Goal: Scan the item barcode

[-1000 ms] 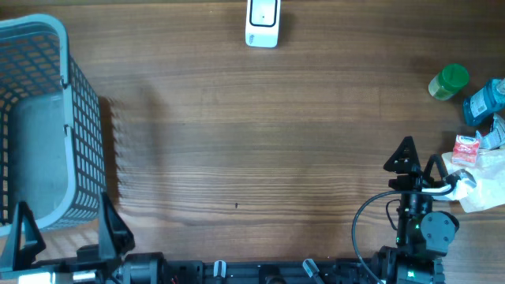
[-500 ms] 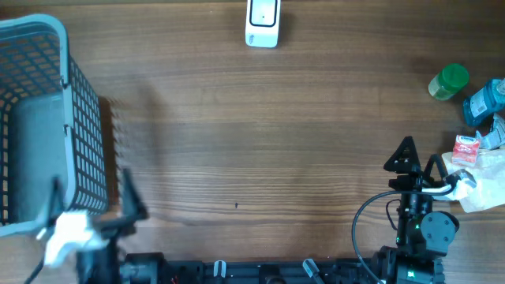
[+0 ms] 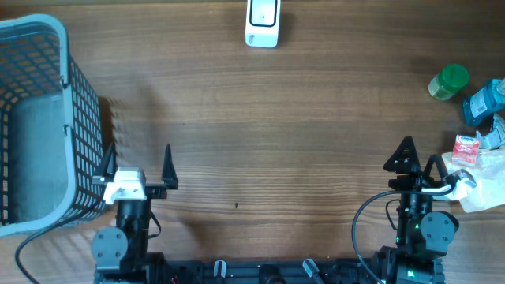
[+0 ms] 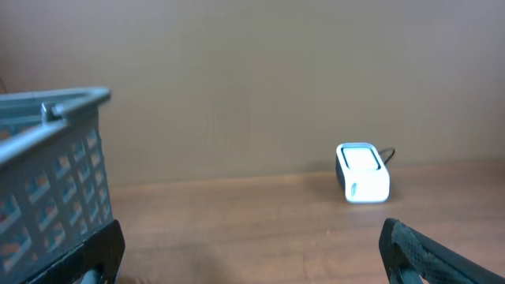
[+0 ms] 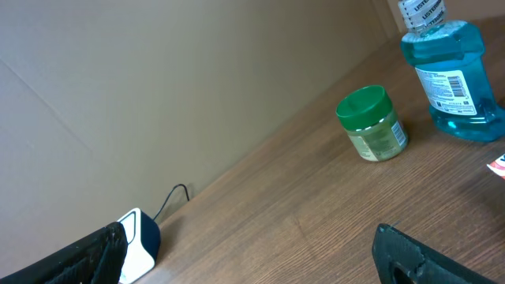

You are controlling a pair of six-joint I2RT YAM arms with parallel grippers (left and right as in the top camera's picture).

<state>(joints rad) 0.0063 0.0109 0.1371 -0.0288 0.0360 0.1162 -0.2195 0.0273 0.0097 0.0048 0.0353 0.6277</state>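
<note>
Scanner cable [image 5: 178,188] only in wrist views

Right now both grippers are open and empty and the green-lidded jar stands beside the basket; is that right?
Not quite: the green-lidded jar stands beside the blue bottle, far from the basket, as the overhead view shows. The left gripper and right gripper are open and empty.

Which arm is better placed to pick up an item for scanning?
Right. The right gripper, open, stands near the green-lidded jar and blue bottle; the left gripper is on the far side, by the basket.
</note>
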